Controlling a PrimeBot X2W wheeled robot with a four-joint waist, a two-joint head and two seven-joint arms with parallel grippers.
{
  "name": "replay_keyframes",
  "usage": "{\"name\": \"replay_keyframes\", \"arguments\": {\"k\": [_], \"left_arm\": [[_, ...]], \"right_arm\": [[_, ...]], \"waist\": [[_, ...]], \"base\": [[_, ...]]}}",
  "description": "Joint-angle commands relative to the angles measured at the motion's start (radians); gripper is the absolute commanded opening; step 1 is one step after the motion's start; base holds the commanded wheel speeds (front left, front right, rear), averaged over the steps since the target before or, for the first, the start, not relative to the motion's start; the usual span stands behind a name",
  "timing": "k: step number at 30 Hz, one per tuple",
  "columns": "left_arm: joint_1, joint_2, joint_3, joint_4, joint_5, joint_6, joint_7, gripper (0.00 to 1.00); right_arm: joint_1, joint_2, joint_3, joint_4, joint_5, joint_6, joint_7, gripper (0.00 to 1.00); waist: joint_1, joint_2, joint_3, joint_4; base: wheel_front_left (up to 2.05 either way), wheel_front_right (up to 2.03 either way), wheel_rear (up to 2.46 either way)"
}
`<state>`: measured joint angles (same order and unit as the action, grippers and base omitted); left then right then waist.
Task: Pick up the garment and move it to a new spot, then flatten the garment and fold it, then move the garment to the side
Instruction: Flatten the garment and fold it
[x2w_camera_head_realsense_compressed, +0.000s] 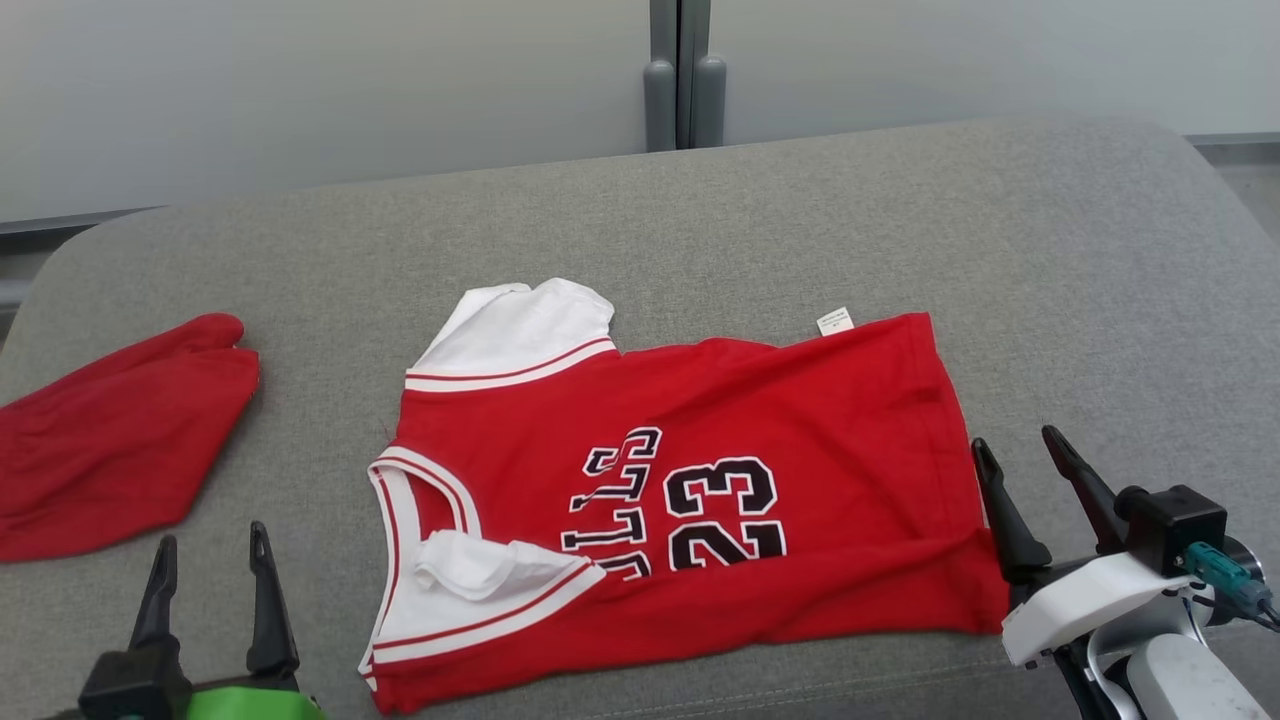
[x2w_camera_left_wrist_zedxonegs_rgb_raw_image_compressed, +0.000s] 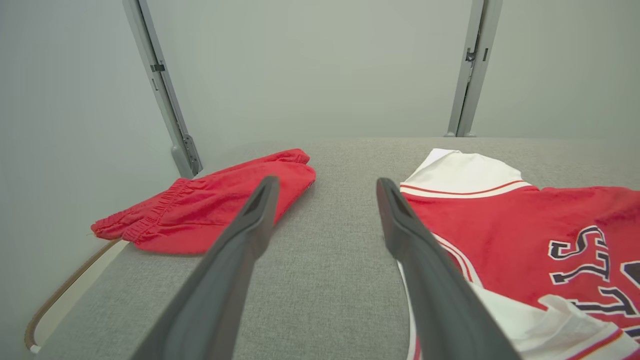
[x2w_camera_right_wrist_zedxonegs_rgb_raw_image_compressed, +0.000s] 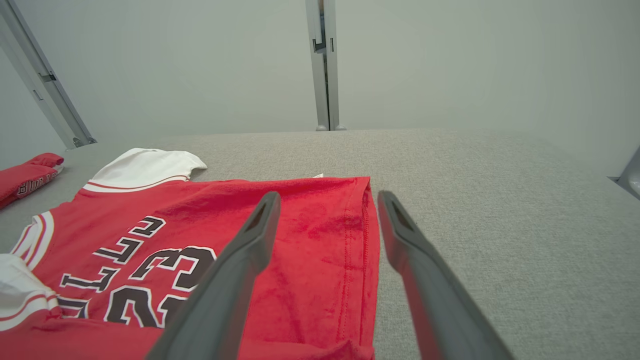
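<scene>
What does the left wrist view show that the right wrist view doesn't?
Left wrist view: the open left hand, the red shorts whole, waistband included. Right wrist view: the open right hand, the bottom hem, the full number 23. Both: the red jersey, its white sleeve, the grey cushion, part of the shorts.

Illumination even, diffuse, moderately bright in all three views; source not visible. No glare, no blown highlights: white sleeves of red basketball jersey keep fold detail. Shadows soft and thin: narrow dark line under edge of folded red fabric garment, faint shade along jersey hem. Head view sharp; weave of grey fabric-covered surface resolved. Wrist views show wide-angle stretch at edges; grey metal wall post leans. Long dark fingers soft, out of focus toward bottom edge.
</scene>
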<state>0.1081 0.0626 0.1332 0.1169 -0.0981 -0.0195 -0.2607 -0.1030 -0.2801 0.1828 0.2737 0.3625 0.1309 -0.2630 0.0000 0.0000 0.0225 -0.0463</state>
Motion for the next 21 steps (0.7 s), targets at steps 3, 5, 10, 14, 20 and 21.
{"name": "replay_keyframes", "arguments": {"k": [3,5,10,14,20,21], "left_arm": [[-0.057,0.020,-0.008,0.007,0.011,-0.029,-0.003,1.00],[-0.091,0.037,-0.020,0.018,0.017,-0.047,-0.003,1.00],[-0.209,0.089,-0.057,0.082,0.003,-0.082,0.009,1.00],[-0.311,0.134,-0.102,0.138,-0.019,-0.101,0.051,1.00],[-0.484,0.209,-0.202,0.233,-0.137,-0.111,0.119,1.00],[-0.511,0.234,-0.231,0.247,-0.160,-0.111,0.134,1.00]], "right_arm": [[-0.010,-0.003,0.012,0.002,-0.005,0.000,-0.004,1.00],[-0.024,-0.004,0.021,0.007,-0.002,0.000,-0.004,1.00],[-0.058,-0.002,0.044,0.016,0.003,0.000,-0.004,1.00],[-0.098,0.008,0.065,0.020,0.007,0.000,-0.004,1.00],[-0.151,0.029,0.092,0.025,0.014,0.000,-0.004,1.00],[-0.160,0.032,0.097,0.027,0.014,0.000,-0.004,1.00]], "waist": [[0.0000,0.0000,0.013,-0.007],[0.0000,0.0000,0.022,-0.015],[0.0000,0.0000,0.059,-0.045],[0.0000,0.0000,0.106,-0.078],[0.0000,0.0000,0.183,-0.121],[0.0000,0.0000,0.196,-0.129]], "base": [[0.00,0.00,0.00],[0.00,0.00,0.00],[0.00,0.00,0.00],[0.00,0.00,0.00],[0.00,0.00,0.00],[0.00,0.00,0.00]]}}
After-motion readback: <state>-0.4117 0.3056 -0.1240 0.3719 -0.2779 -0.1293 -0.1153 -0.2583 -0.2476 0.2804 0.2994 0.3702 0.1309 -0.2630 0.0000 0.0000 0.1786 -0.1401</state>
